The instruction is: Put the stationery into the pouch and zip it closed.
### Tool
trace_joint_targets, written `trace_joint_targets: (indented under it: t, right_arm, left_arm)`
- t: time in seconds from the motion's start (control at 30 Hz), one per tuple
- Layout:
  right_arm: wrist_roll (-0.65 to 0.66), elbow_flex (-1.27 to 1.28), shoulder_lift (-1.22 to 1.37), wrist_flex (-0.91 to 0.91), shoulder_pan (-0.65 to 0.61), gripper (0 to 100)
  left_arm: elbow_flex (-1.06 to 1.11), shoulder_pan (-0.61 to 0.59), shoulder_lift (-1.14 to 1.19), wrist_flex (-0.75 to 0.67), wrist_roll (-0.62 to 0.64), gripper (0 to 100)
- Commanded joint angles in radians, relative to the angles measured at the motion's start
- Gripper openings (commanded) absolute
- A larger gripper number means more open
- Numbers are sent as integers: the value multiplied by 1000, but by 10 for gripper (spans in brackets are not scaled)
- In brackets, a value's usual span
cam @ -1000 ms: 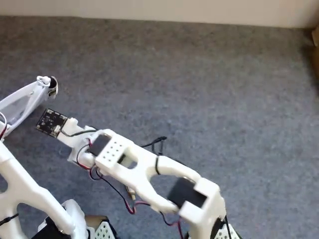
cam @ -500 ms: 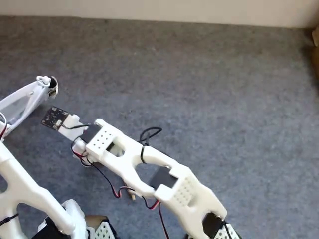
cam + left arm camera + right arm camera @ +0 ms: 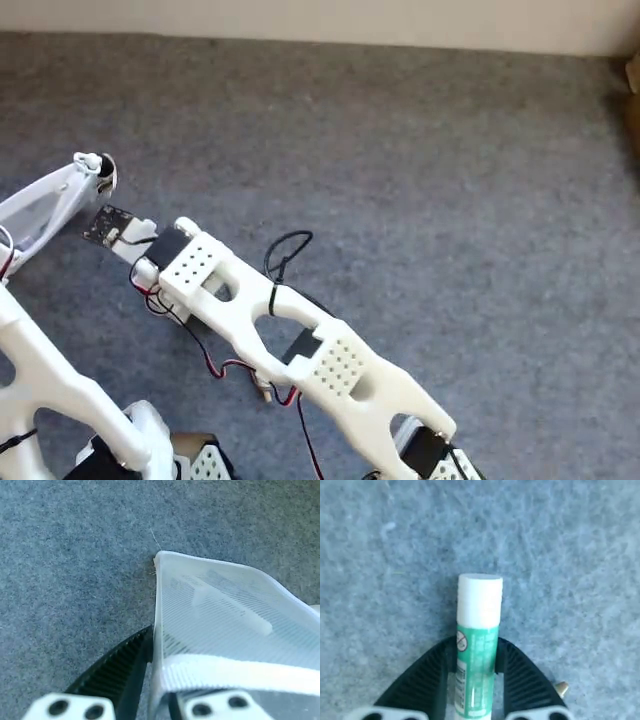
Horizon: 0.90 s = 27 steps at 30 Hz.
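A glue stick [image 3: 479, 610] with a white cap and a green body sticks out between the black fingers of my right gripper [image 3: 477, 652], which is shut on it just above the grey carpet. My left gripper [image 3: 152, 642] is shut on the edge of a translucent white mesh pouch [image 3: 220, 615]. The pouch has a white zipper band, and a pale long item shows through the mesh. In the high view the right arm [image 3: 260, 310] stretches low towards the left, ending beside the left arm [image 3: 50, 205].
Grey carpet [image 3: 450, 200] covers the whole work surface. A pale wall strip [image 3: 350, 20] runs along the far edge and a brown object [image 3: 634, 90] sits at the right edge. Loose black and red wires [image 3: 285, 255] hang off the right arm.
The right arm has moved down towards the carpet, its wrist still close to the left arm. The left arm has kept still.
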Motion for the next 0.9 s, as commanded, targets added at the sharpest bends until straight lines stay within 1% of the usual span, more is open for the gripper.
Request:
trace_joint_targets:
  t: [0.0, 0.2, 0.37, 0.67, 0.87]
  right_arm:
    - [8, -137, -8, 110, 8, 5]
    - [11, -286, -7, 254, 12, 5]
    - [12, -432, -8, 329, 12, 5]
    - [9, -573, -15, 335, 74, 5]
    - [5, -673, -16, 337, 108, 5]
  left_arm:
    - [1, -8, -4, -20, 8, 30]
    - [1, -8, -4, -20, 8, 31]
    - [13, 31, -4, -26, 6, 31]
    - [21, 56, -4, -35, 5, 31]
    - [25, 108, -4, -48, 5, 31]
